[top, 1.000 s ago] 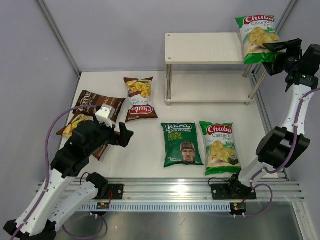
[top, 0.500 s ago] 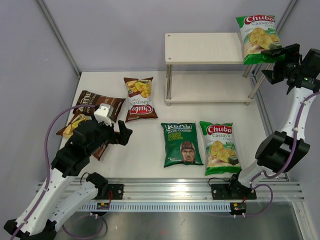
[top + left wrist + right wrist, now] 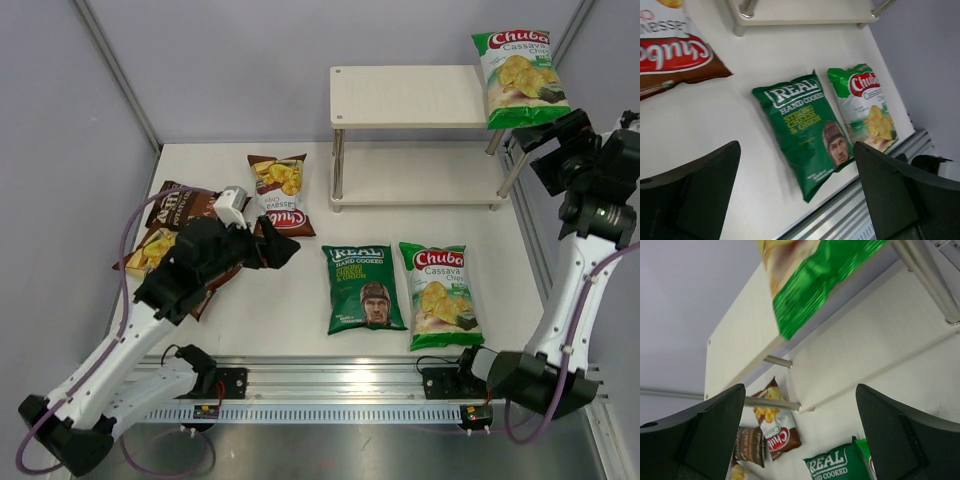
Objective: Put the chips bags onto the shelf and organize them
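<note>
White table (image 3: pixel 300 305), green Chuba bag (image 3: pixel 515 75) atop shelf (image 3: pixel 410 95)

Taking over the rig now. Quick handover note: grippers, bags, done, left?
Left gripper: open, empty, above the white table, left of the dark green "REAL" bag.
Right gripper: open, empty, beside the right end of the pale two-tier shelf.
Done: one green-white "Chuba" bag is on the top board, at the right end.
Left: five bags on the table: the "REAL" one, a second green-white "Chuba" bag, a brown "Chuba" bag and two brown bags partly under the left arm.
</note>
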Controlling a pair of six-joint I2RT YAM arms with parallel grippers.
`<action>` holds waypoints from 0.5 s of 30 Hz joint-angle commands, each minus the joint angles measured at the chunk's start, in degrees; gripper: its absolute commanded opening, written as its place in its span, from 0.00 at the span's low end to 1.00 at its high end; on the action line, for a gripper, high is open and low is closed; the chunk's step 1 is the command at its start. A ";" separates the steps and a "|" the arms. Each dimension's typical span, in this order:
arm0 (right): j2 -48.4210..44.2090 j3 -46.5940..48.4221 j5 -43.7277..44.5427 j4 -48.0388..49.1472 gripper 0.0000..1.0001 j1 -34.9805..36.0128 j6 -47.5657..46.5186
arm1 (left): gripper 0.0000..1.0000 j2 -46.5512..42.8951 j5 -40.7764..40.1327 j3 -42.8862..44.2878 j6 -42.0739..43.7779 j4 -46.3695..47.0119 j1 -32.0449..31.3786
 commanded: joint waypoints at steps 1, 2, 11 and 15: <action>-10.18 -6.09 6.96 0.27 1.00 5.00 -8.49 | 0.99 8.25 3.19 2.80 -6.04 11.08 -5.25; -12.03 -9.59 6.17 -0.07 0.99 5.36 -8.24 | 0.99 10.73 2.74 3.87 -6.04 11.70 -6.76; -32.33 -25.89 4.56 0.99 0.99 7.64 -5.69 | 0.99 34.88 -0.78 17.13 -10.78 17.15 -19.77; -35.69 -25.54 8.62 -1.74 1.00 11.15 -6.39 | 0.99 44.05 -0.61 22.76 -13.51 19.26 -23.37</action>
